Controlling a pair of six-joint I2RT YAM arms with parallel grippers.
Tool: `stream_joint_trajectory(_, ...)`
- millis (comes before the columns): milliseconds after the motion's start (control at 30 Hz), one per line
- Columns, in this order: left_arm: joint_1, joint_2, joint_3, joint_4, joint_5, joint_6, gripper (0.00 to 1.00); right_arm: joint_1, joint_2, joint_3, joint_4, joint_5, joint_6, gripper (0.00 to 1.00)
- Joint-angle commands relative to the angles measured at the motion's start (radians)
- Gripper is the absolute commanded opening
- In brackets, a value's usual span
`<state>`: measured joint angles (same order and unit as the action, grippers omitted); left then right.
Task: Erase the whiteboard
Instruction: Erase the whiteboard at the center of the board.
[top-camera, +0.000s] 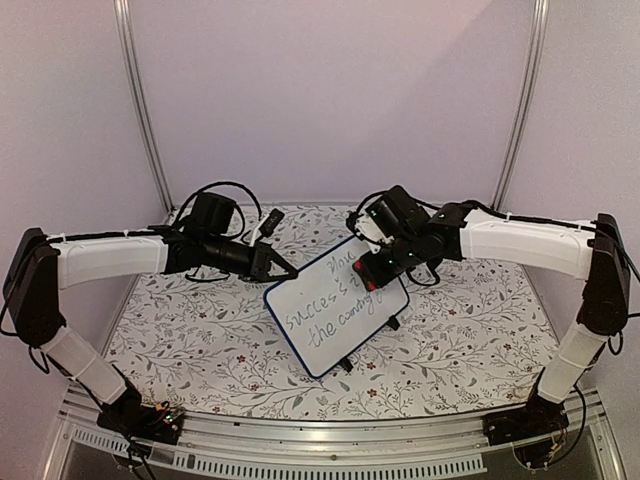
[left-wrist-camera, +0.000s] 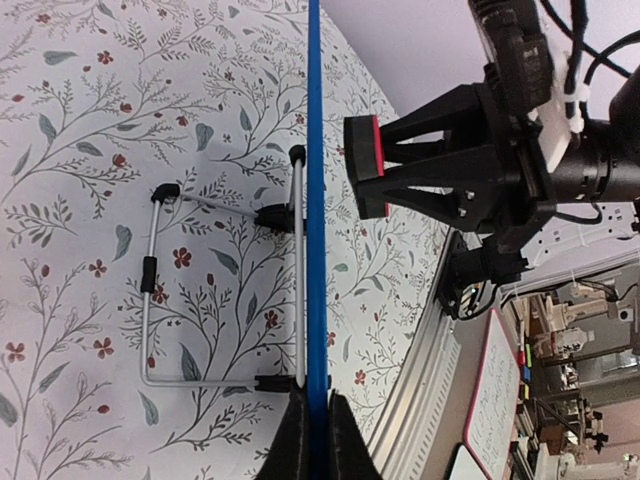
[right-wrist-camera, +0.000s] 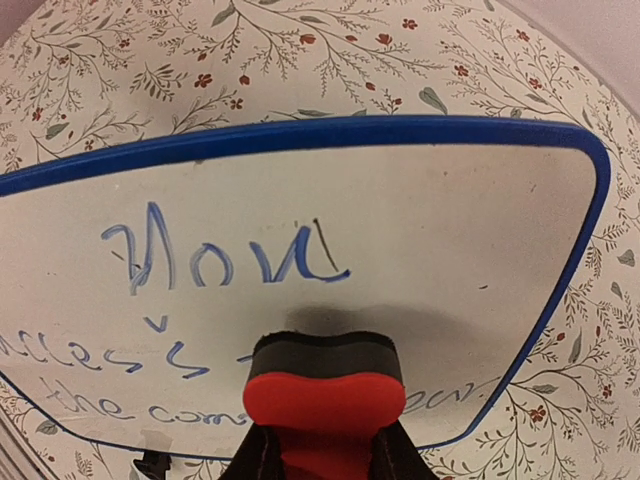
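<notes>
Pinching the edge of the whiteboard (top-camera: 335, 318), the left gripper (top-camera: 283, 271) holds it tilted between both grippers, long axis running diagonally toward the right gripper (right-wrist-camera: 322, 452), which clamps a red eraser (right-wrist-camera: 325, 385) just off its written face.

Whiteboard (top-camera: 335, 318): face smooth and white with a faint sheen, blue marker lines on it. Frame (left-wrist-camera: 316, 200): blue, smooth, looks plastic.

Wire stand (left-wrist-camera: 146, 330) behind the board: bare silvery metal rod, black sleeves at the bends and feet (rubber or plastic, cannot tell).

Eraser (right-wrist-camera: 324, 395): glossy red plastic back, dark matt pad beneath, felt-like.

Table cover (top-camera: 200, 330): matt, printed with leaves and small red flowers.

Rail (top-camera: 330, 432) along the near edge: brushed grey metal.
</notes>
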<state>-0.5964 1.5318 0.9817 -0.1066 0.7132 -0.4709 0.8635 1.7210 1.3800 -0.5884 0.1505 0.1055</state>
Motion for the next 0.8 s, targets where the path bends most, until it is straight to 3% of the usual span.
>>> stream_joint_trajectory(0, -0.012, 0.011, -0.008, 0.028, 0.047, 0.025, 0.00, 0.005, -0.058, -0.032, 0.032, -0.065, -0.034, 0.20)
stream_joint_trajectory(200, -0.011, 0.014, -0.007, 0.027, 0.037, 0.025, 0.00, 0.023, -0.077, -0.053, 0.033, -0.065, -0.034, 0.20)
stream_joint_trajectory(767, -0.012, 0.009, -0.008, 0.025, 0.037, 0.026, 0.00, 0.090, 0.076, 0.065, -0.001, 0.019, -0.010, 0.20)
